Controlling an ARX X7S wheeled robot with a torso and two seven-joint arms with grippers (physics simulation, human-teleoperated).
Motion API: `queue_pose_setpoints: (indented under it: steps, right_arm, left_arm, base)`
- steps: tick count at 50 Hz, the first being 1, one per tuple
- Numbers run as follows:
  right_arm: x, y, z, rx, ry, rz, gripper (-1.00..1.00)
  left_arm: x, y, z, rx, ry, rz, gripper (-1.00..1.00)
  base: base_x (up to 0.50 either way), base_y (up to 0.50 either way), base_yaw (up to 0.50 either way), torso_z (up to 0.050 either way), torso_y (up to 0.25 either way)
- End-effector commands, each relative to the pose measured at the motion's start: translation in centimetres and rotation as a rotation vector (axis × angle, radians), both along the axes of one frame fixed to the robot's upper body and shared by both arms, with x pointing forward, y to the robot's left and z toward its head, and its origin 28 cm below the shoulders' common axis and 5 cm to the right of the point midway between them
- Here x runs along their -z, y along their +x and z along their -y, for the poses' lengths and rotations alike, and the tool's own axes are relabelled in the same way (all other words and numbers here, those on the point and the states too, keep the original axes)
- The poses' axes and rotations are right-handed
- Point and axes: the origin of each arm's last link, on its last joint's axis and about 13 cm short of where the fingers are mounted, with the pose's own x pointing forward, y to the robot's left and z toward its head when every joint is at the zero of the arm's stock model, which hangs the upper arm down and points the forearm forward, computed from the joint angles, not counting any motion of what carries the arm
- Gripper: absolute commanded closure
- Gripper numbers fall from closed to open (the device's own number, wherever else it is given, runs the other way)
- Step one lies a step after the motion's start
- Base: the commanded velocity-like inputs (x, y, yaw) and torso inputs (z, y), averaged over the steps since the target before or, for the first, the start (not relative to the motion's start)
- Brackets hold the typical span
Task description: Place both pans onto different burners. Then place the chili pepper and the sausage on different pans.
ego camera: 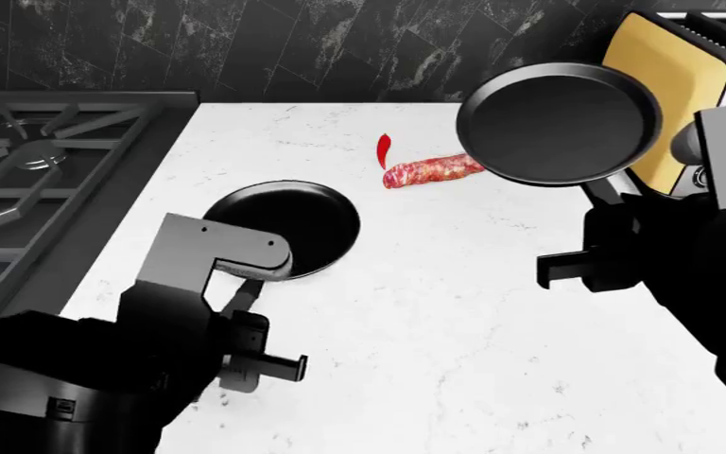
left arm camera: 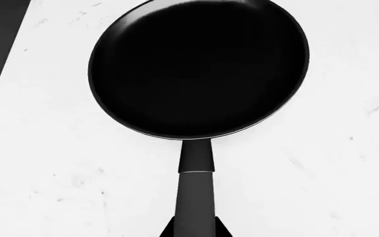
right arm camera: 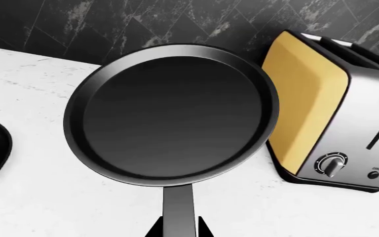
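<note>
Two black frying pans are in the arms' grasp over a white marbled surface [ego camera: 464,312] beside a dark steel stove [ego camera: 35,180]. At centre left of the head view, the first pan [ego camera: 285,228] lies flat on the surface, its handle running down toward the left gripper [ego camera: 239,295], which sits at the handle's end. In the left wrist view the same pan [left arm camera: 199,66] fills the upper frame and its handle [left arm camera: 195,197] passes between the two dark gripper tips at the bottom edge, so the left gripper [left arm camera: 195,229] is clamped on the handle.

At upper right of the head view, the second pan [ego camera: 560,121] is raised off the surface and tilted, its inside facing the camera. The right gripper [ego camera: 605,213] is below it in the frame, mostly hidden by the arm's black housing. The right wrist view shows this pan [right arm camera: 171,114] with its handle [right arm camera: 178,212] between the tips of the right gripper [right arm camera: 178,231], closed on it, and a yellow and steel toaster [right arm camera: 334,113] standing just beside it against the dark tiled wall [right arm camera: 110,24].

The sausage [ego camera: 431,171] lies on the surface at upper centre of the head view, partly overlapped in the picture by the raised pan's rim. The chili pepper [ego camera: 385,149] lies just to the upper left of it. The stove's burner [ego camera: 38,159] under the black grates at the left edge carries nothing.
</note>
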Motion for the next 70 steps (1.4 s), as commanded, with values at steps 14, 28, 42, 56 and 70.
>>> queue_pose_setpoints:
  steps: [14,28,42,56,70]
  right_arm:
    - [-1.5,0.1,0.7,0.061,-0.013,0.126,1.0]
    - [-2.4,0.0,0.6,0.018,0.038,0.211,1.0]
    - [-2.9,-0.5,0.7,0.009,0.003,0.279,1.0]
    - [-2.6,-0.6,0.9,-0.012,-0.039,0.294,1.0]
    - [-2.6,-0.7,0.8,-0.02,-0.046,0.292,1.0]
  left_arm:
    - [-4.4,0.5,-1.0,-0.119,0.032,0.26,1.0]
    - [-6.9,-0.1,-2.1,-0.122,-0.024,0.345,1.0]
    - [-7.9,-0.8,-3.6,-0.164,-0.04,0.384,1.0]
    - [-8.0,-0.9,-4.3,-0.189,-0.061,0.392,1.0]
    - [-8.0,-1.0,-4.4,-0.191,-0.063,0.395,1.0]
  base:
    - [0.0,0.0,0.0,0.001,0.005]
    - [0.0,0.0,0.0,0.001,0.005]
    - [0.0,0.0,0.0,0.001,0.005]
    - [0.0,0.33,0.0,0.001,0.005]
    - [0.0,0.5,0.0,0.001,0.004]
